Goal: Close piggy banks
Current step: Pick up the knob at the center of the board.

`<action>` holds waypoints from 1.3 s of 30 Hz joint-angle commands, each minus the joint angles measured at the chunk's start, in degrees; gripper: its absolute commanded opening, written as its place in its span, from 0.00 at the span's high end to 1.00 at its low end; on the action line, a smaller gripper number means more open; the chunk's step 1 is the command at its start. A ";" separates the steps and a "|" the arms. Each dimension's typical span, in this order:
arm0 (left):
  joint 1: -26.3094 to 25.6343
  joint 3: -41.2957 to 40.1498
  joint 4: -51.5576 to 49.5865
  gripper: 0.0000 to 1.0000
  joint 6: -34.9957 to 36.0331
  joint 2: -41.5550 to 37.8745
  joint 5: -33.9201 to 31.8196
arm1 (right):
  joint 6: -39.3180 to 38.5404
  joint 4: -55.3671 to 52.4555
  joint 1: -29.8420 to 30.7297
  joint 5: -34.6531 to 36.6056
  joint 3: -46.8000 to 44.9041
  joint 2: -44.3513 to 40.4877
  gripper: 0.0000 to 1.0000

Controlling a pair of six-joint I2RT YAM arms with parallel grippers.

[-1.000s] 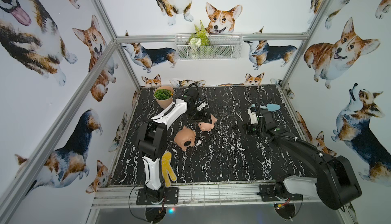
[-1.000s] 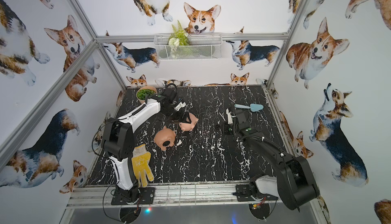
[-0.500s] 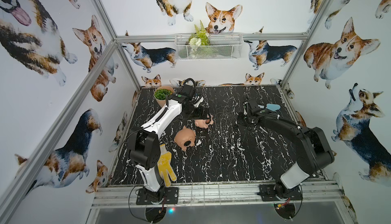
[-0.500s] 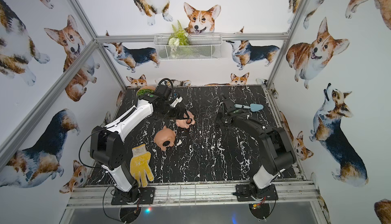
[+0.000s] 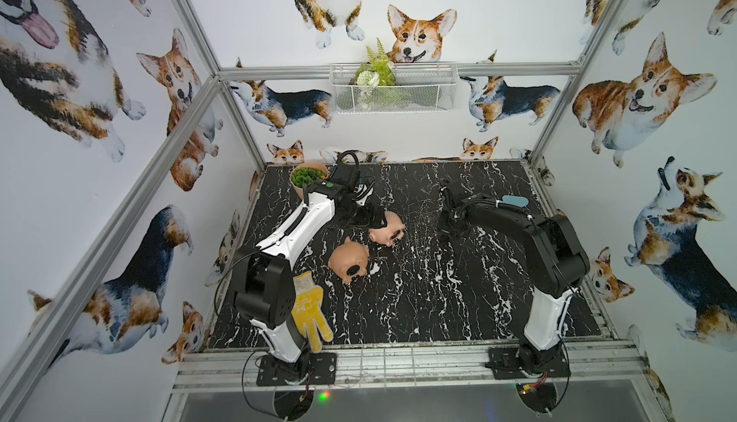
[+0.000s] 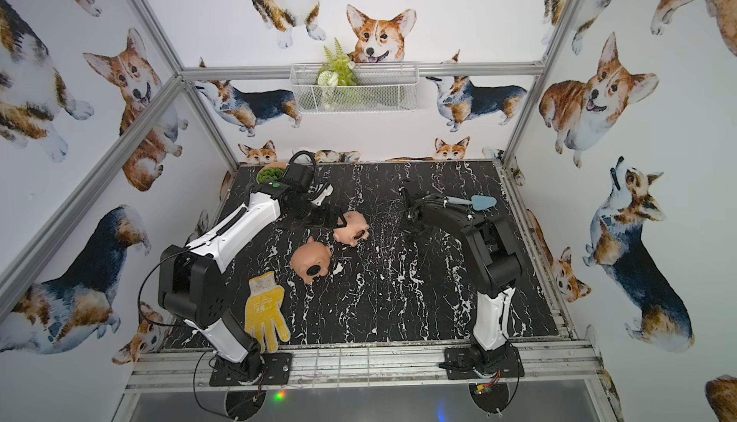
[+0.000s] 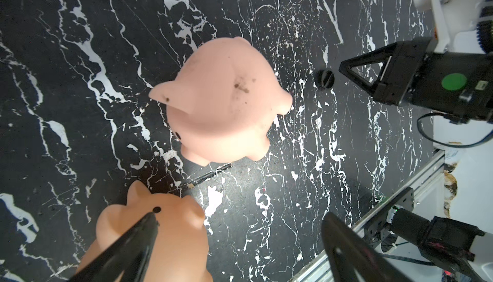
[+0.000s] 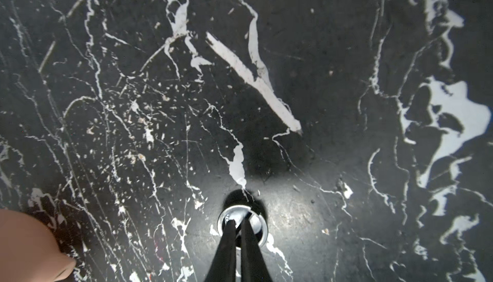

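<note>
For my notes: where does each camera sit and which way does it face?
Top views: high over the front edge, angled down toward the back wall; whole table, left arm and right arm.
Left wrist: on the left arm, facing down at the pale piggy bank; the open left hand shows.
Right wrist: on the right arm, facing down; the shut right hand over a round plug.
Shared: the left wrist view also shows that hand and plug.
</note>
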 commanded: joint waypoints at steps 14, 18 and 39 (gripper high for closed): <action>0.17 -0.47 1.14 0.02 1.67 0.81 1.36 | 3.65 -3.49 0.03 -0.25 0.94 2.33 0.85; 0.32 -0.61 1.05 0.02 1.72 0.99 1.62 | 3.70 -3.75 0.05 -0.27 0.37 1.71 0.85; 0.28 -2.20 1.32 0.03 1.94 -0.11 2.15 | 4.82 -3.97 0.96 -0.80 0.63 2.32 0.84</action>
